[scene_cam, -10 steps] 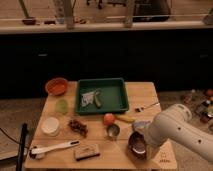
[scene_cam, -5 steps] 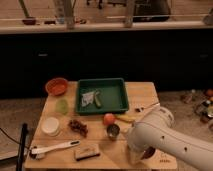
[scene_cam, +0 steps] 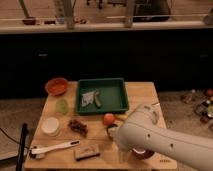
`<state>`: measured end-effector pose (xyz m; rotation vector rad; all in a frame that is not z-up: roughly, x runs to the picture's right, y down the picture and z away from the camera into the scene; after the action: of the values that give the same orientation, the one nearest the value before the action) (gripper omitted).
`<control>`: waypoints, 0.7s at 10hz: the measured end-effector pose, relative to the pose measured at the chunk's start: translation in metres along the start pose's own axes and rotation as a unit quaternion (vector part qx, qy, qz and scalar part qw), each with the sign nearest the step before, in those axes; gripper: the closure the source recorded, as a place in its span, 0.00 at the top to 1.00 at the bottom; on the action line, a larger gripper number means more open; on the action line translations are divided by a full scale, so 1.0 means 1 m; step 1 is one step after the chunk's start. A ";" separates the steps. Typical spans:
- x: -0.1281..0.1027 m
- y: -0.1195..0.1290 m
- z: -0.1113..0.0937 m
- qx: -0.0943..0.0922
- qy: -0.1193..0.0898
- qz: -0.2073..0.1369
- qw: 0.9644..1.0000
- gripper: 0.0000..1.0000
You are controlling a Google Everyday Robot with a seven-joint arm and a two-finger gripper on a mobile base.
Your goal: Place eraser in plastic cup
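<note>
The eraser [scene_cam: 87, 151], a small flat tan block on a dark base, lies near the table's front edge, left of centre. A pale green plastic cup [scene_cam: 62, 105] stands at the left, below an orange bowl [scene_cam: 56, 86]. My white arm [scene_cam: 155, 137] reaches in from the lower right across the table's front right. The gripper [scene_cam: 123, 154] hangs at its lower left end, well above the table near the front edge, a short way right of the eraser and apart from it. A metal cup [scene_cam: 112, 131] is partly hidden behind the arm.
A green tray [scene_cam: 118, 95] with a packet and a green item sits at the back centre. A white round cup [scene_cam: 50, 126], grapes [scene_cam: 77, 126], a white brush [scene_cam: 52, 148], a peach [scene_cam: 109, 119] and a dark red bowl [scene_cam: 142, 153] under the arm are also on the wooden table [scene_cam: 142, 92].
My arm has swung left and forward across the table's right front, and it now covers the dark bowl and part of the metal cup. The table's objects have not moved.
</note>
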<state>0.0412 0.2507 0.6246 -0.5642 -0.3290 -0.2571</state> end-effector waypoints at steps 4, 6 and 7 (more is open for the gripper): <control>-0.023 -0.008 0.020 -0.011 -0.008 0.024 1.000 0.80; -0.026 -0.011 0.033 -0.016 -0.010 0.056 0.998 0.80; -0.027 -0.012 0.038 -0.018 -0.010 0.077 0.997 0.80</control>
<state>0.0033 0.2663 0.6505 -0.6256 -0.2982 -0.1088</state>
